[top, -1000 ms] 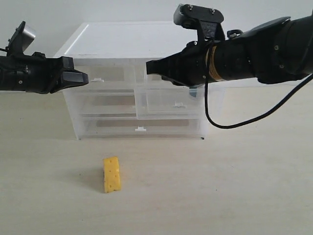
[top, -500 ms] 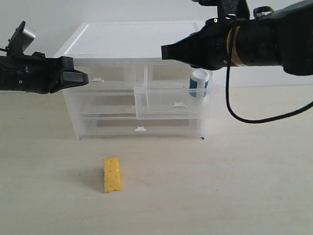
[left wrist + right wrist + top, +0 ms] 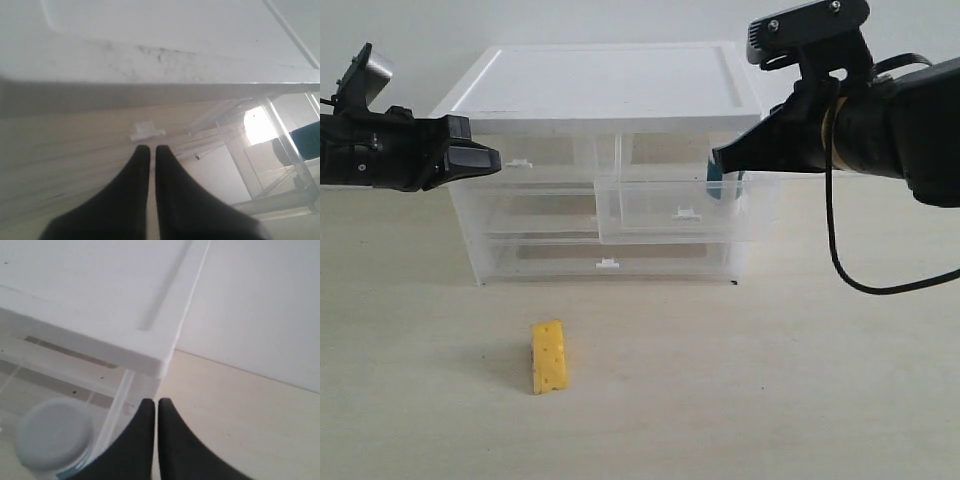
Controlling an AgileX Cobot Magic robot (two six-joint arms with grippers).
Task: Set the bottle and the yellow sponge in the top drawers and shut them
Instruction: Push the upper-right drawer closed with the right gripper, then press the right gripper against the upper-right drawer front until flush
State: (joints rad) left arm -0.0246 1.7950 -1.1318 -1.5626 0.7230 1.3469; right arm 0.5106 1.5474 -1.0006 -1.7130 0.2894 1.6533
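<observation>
The yellow sponge lies on the table in front of the cabinet. Of the top drawers, the right one is pulled out and the left one is pushed in. The bottle stands in the open drawer, mostly hidden behind my right gripper, which is shut and empty at the drawer's right end. From the right wrist, the bottle's white cap shows beside the right gripper. My left gripper is shut and empty, close to the left drawer's handle tab. Its fingertips point at that tab.
The white cabinet top spans the back. Two full-width drawers below are shut. A black cable hangs from the right arm. Bare table surrounds the sponge.
My right arm has swung from above the open drawer to the right, so it now covers most of the bottle. The left arm and the sponge have not moved.
</observation>
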